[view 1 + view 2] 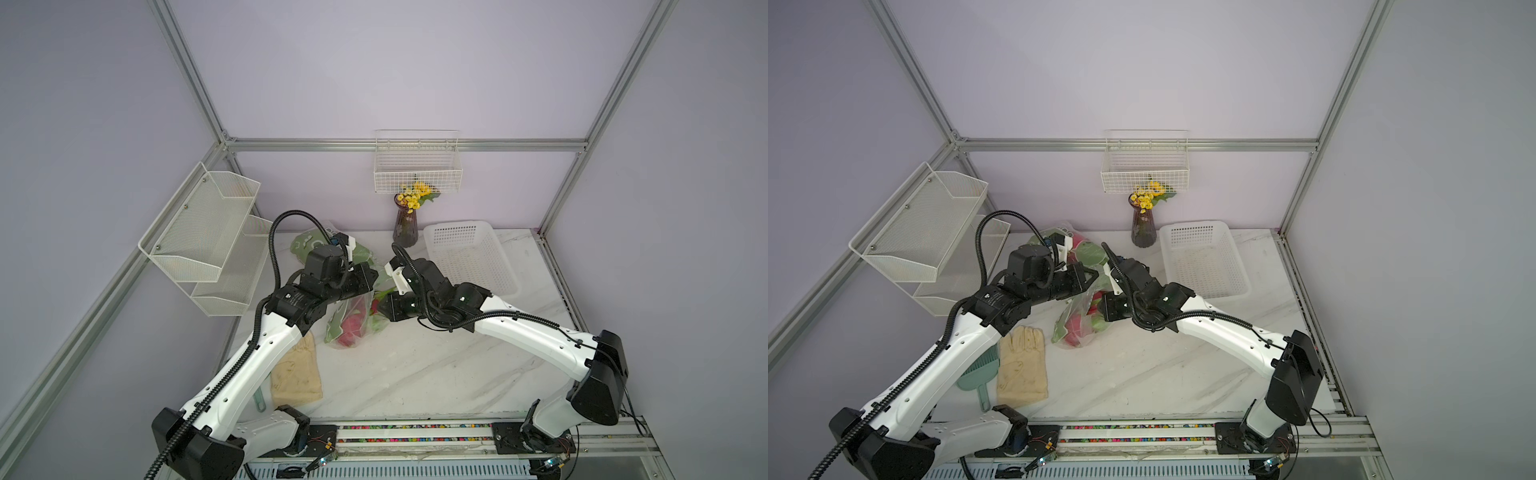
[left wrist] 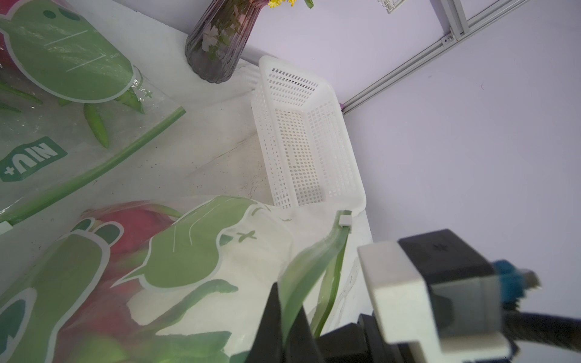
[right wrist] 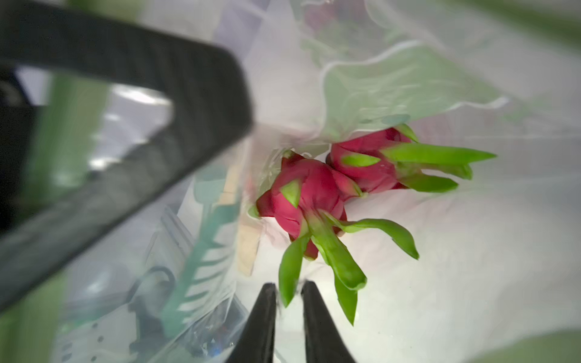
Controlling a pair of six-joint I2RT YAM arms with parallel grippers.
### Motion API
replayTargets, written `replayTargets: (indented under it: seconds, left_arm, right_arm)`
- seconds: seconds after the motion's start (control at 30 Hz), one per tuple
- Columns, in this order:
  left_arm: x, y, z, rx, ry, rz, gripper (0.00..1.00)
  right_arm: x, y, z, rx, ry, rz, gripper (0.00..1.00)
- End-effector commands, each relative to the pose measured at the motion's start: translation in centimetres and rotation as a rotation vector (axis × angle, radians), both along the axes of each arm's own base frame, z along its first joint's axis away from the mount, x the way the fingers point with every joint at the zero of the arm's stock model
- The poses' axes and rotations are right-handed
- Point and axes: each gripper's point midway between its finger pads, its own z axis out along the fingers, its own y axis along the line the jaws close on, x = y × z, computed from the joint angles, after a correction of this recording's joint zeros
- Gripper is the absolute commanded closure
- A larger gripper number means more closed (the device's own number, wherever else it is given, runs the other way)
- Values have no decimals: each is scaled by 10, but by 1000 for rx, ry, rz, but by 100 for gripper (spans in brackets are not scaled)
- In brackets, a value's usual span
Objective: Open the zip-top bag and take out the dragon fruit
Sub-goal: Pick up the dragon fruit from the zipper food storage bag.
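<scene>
Your left claw (image 2: 287, 301) is clamped shut on the green zip strip (image 2: 314, 261) at the mouth of the zip-top bag (image 1: 353, 322), holding that edge up off the table (image 1: 415, 374). The bag sits about mid-table between your two arms, left of the white basket (image 1: 469, 257) and nearer than the vase (image 1: 405, 228) with the yellow flowers. The mouth is open, and the white slider (image 2: 345, 221) sits at the end of the strip away from your claw

Your right claw (image 3: 287, 287) is poked inside the bag. Its jaws are only a sliver apart with the tip of one green spike right between them, but honestly I can't tell if they're pinching it or just sitting either side. That spike belongs to the nearer dragon fruit (image 3: 308, 191), tuft pointing at your claw. A second fruit (image 3: 371, 169) lies touching it, deeper in. Both are inside the bag; in both top views they're just pink showing through the plastic

Another printed bag (image 1: 305, 243) sits further back on the left, with pink and green spikes showing through it. The glove (image 1: 1021, 361) and the green scoop (image 1: 978, 376) lie near-left, apart from the bag
</scene>
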Motion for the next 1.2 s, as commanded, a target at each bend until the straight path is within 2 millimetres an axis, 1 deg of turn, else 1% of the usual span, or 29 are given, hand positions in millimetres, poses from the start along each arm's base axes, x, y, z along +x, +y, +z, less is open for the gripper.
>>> replayTargets:
  seconds: [0.0, 0.07, 0.13, 0.23, 0.37, 0.53, 0.6, 0.67, 0.77, 0.83, 1.07, 1.17]
  left_arm:
    - [-1, -5, 36, -57, -113, -26, 100]
    - [-1, -6, 37, -56, -124, -34, 100]
    - [-1, -8, 37, -59, -131, -49, 100]
    - [-2, -14, 38, -77, -145, -81, 100]
    - [-1, -20, 32, -93, -155, -105, 100]
    - [1, -25, 24, -105, -149, -124, 100]
    - [2, -25, 22, -109, -148, -122, 100]
    - [3, -26, 22, -114, -151, -124, 100]
    - [4, -27, 22, -116, -152, -123, 100]
    - [5, -27, 23, -120, -155, -121, 100]
    - [8, -28, 22, -127, -151, -116, 100]
    - [9, -29, 23, -128, -152, -117, 100]
  right_arm:
    - [6, -6, -20, -44, 27, -66, 74]
    - [6, -11, -31, -77, 54, -88, 70]
    - [6, -14, -37, -101, 60, -101, 66]
    - [7, -21, -43, -138, 73, -127, 62]
    - [6, -33, -47, -168, 82, -173, 57]
    - [6, -43, -52, -175, 124, -217, 57]
    - [3, -38, -50, -146, 125, -188, 57]
    - [-1, -27, -48, -100, 145, -151, 58]
    - [-5, -15, -50, -51, 193, -119, 60]
    - [-9, -11, -53, -42, 224, -104, 60]
    - [-20, -8, -53, -14, 297, -96, 61]
    - [-22, -9, -56, -14, 316, -96, 61]
